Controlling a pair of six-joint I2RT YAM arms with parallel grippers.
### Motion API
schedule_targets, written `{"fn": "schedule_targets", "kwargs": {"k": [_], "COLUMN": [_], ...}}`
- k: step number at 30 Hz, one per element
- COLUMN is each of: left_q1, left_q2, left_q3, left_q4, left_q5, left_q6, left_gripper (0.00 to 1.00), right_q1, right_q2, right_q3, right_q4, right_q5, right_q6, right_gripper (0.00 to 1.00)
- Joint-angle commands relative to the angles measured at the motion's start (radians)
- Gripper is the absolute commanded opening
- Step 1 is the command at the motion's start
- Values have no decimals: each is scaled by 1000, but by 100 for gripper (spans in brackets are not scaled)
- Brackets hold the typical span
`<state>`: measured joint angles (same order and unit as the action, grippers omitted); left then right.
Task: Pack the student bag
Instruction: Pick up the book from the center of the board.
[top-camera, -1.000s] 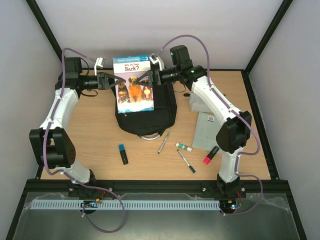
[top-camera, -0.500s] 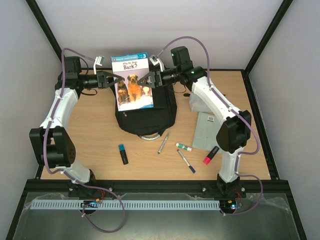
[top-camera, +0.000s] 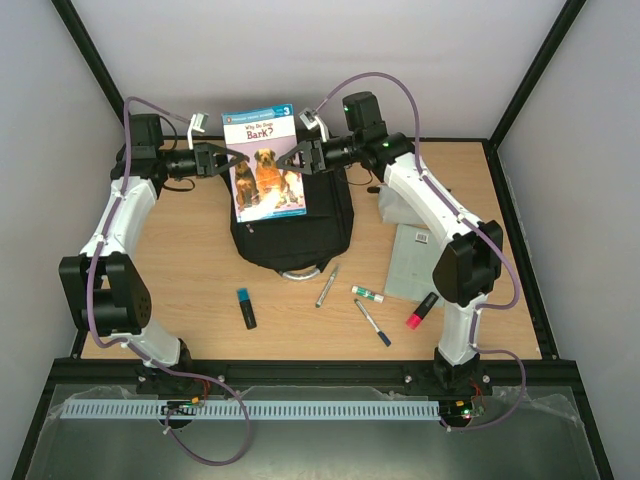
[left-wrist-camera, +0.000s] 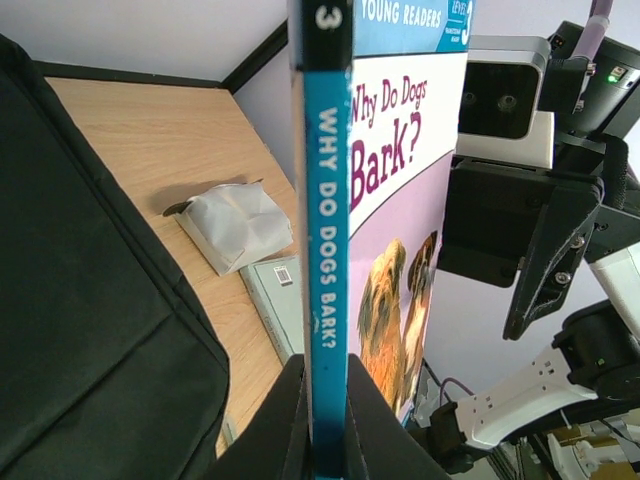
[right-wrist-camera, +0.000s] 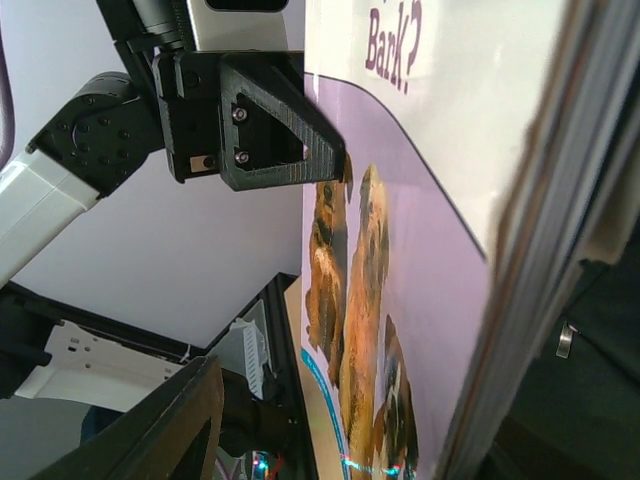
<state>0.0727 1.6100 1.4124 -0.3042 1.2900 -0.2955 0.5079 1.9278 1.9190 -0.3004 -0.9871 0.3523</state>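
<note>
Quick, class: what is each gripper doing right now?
Left gripper: shut on the book, at its spine.
Right gripper: open, jaws astride the book's other edge, one finger clear of the cover.

It's bright in here, with even light from overhead and only soft, short shadows on the wooden table (top-camera: 180, 260). The top view is sharp. Up close, the near page edge of the book (right-wrist-camera: 400, 250) smears into blur, and the black student bag (left-wrist-camera: 80, 300) swallows detail
</note>
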Motion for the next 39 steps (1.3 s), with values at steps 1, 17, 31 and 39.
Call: {"fn": "schedule_targets", "kwargs": {"k": [1, 17, 31, 39], "left_q1": [-1, -8, -20, -23], "left_q2": [2, 10, 94, 105], "left_q3": [2, 58, 142, 151], "left_q4": [25, -52, -34, 20], "left_q5": [22, 245, 164, -89], "left_q6": [8, 86, 65, 16], "left_gripper": [2, 2, 2, 2], "right_q1": [0, -1, 9, 9], "right_q2": [-26, 25, 55, 14], "right_q3": [-6, -28, 5, 31], "right_q4": [3, -84, 26, 25], "right_q5": [-4, 107, -215, -140], "right_q6": [-12, -139, -59, -40], "right_gripper": [53, 97, 94, 88]}}
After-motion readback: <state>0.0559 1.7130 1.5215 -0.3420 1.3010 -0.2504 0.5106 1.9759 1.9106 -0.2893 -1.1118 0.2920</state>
